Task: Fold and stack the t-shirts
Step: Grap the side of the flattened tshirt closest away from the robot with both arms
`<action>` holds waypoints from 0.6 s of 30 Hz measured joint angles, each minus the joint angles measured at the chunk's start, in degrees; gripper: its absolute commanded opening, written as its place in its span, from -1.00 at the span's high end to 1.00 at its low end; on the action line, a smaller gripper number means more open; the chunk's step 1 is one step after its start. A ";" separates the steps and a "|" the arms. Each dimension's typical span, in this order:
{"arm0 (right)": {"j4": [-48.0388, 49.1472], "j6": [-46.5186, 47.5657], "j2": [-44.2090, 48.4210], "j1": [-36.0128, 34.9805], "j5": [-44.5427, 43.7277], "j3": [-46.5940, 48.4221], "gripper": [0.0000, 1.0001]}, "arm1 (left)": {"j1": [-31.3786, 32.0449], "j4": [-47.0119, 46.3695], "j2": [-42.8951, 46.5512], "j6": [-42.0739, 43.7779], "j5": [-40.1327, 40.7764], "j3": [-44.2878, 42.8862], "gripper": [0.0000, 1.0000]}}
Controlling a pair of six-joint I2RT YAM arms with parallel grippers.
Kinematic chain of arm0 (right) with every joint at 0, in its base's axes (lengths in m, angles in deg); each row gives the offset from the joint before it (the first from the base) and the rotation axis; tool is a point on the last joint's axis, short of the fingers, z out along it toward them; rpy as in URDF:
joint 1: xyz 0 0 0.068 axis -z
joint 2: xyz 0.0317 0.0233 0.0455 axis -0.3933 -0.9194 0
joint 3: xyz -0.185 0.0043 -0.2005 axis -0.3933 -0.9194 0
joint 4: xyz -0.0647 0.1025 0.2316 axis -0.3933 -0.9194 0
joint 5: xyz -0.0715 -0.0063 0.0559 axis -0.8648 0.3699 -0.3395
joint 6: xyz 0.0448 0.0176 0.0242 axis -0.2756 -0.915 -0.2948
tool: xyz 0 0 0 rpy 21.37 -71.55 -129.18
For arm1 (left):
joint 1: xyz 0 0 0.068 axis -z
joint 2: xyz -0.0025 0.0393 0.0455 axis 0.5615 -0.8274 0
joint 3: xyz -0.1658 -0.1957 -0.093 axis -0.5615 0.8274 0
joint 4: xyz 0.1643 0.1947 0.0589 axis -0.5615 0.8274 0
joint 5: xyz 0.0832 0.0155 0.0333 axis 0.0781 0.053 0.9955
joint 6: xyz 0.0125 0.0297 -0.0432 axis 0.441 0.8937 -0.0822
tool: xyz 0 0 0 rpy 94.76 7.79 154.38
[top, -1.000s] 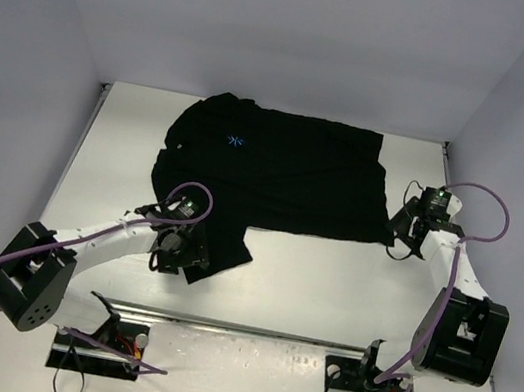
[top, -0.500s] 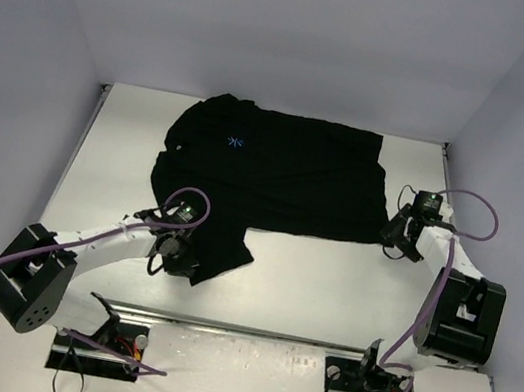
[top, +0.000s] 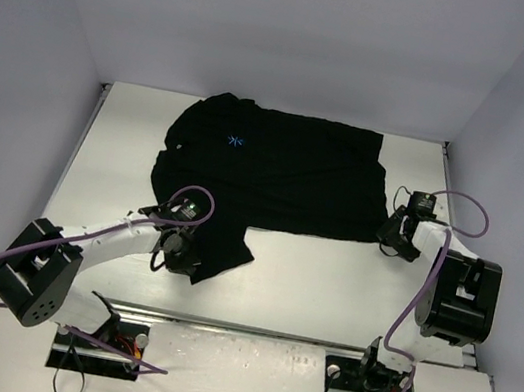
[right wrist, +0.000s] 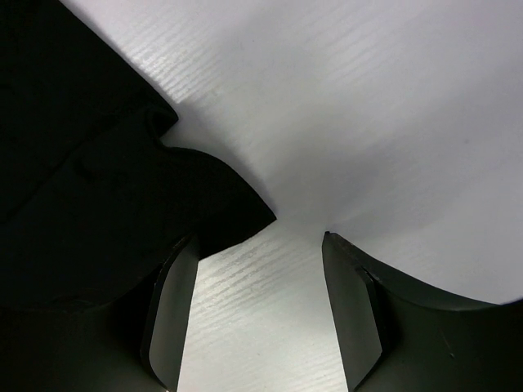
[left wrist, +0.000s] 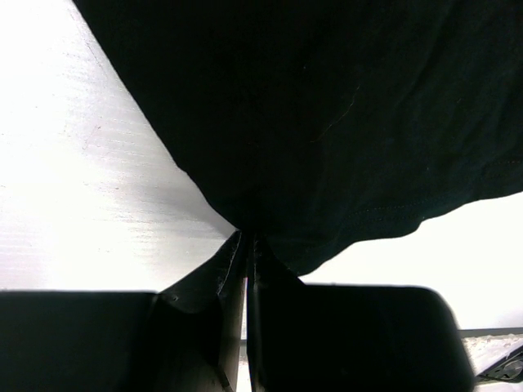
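A black t-shirt lies spread flat on the white table, its small light-blue logo near the far left. My left gripper is at the shirt's near-left flap, and in the left wrist view it is shut on the edge of the black cloth. My right gripper is low at the shirt's near-right corner. In the right wrist view it stands open, and the pointed corner of the cloth lies just ahead of the left finger, with bare table between the fingers.
Pale walls close in the table at the back and on both sides. A metal rail runs along the near edge, between the two arm bases. White table surface shows in front of the shirt between the arms.
My left gripper has gone from open to shut on the shirt's near-left edge. The right arm has come down, bringing its open gripper low at the shirt's near-right corner.
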 measured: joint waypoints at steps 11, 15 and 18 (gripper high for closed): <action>1.86 1.11 -0.05 -0.18 1.26 0.00 -0.16 | 0.00 0.07 -0.02 0.41 0.04 -0.07 1.00; 2.69 1.47 -0.93 -0.44 1.12 0.20 -0.07 | 0.00 0.29 0.10 0.44 0.20 -0.07 1.00; 3.47 1.86 -1.27 -0.44 0.80 0.24 0.06 | 0.00 0.99 0.63 0.64 0.68 -0.07 1.00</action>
